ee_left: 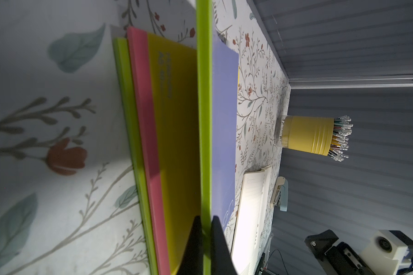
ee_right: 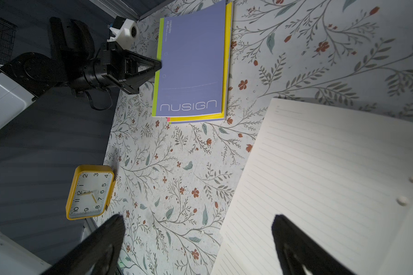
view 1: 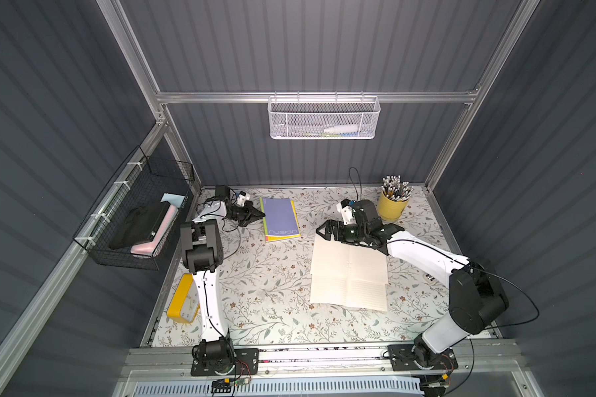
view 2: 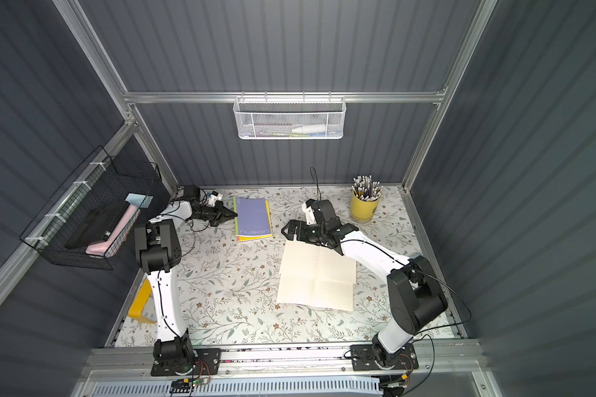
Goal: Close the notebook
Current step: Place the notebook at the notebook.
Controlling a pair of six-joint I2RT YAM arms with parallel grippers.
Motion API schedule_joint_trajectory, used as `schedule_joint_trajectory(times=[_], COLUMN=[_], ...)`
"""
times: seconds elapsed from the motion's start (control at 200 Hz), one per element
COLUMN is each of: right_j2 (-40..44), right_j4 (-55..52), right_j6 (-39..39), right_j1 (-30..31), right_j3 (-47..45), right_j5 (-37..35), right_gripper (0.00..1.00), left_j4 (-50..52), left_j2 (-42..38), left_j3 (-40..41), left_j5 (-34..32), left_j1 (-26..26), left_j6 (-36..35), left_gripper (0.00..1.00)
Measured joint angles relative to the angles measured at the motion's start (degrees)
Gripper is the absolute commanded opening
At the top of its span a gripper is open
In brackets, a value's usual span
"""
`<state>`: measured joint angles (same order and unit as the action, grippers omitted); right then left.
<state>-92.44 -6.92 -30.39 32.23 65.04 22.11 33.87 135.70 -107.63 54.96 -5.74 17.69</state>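
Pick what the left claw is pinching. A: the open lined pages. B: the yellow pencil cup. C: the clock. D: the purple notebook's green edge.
D: in the left wrist view the left claw is shut on the green edge of the purple notebook.

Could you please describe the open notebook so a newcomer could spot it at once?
On the floral table, look right, in front of the yellow pencil cup. The open notebook lies flat there; unlike the closed purple notebook, it shows bare cream lined pages.
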Motion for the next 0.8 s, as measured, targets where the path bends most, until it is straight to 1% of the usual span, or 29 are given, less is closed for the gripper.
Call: schedule_joint_trajectory(times=[0.395, 0.63, 0.8], right_j2=[0.37, 0.39, 0.39], right_j4=[5.11, 7.48, 7.8], right_j6=[-2.43, -2.99, -3.02], right_j1=[-1.55, -1.92, -2.14], right_j3=[-2.91, -4.79, -4.79], right_j5=[1.99, 3.74, 4.92], right_gripper=[0.99, 0.99, 0.99], left_j4=[1.49, 2.27, 3.89], left_j2=[0.13, 1.79, 3.28], left_j3=[0.0, -0.04, -2.27], left_j5=[-0.52, -0.94, -1.29], left_j1=[0.0, 0.07, 0.11], left_j6=[-1.84, -2.67, -3.45], left_gripper=[0.0, 0.0, 0.0])
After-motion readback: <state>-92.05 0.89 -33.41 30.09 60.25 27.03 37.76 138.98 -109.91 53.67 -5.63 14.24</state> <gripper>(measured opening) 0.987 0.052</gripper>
